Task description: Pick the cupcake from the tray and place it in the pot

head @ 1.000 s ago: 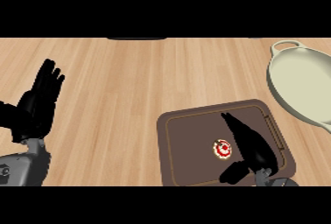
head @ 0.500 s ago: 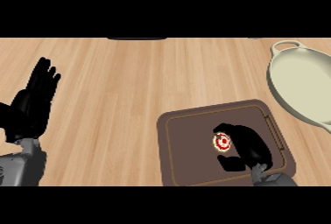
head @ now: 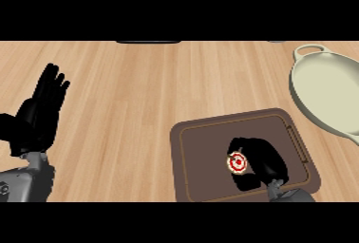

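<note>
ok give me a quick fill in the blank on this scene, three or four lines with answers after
1. The cupcake sits on the brown ____.
2. The right hand has its fingers ____ round the cupcake.
3. The cream pot stands at the view's ____ edge, apart from the tray.
4. The left hand rests with its fingers ____, holding nothing.

Missing words: tray; curled; right; straight

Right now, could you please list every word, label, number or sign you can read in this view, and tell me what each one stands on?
None: no words, numbers or brand marks can be read.
The cupcake, with the right hand curled round it on the brown tray, shows only red and white rings, no text.
The cream pot, the wooden counter and the open left hand bear no text.
</note>
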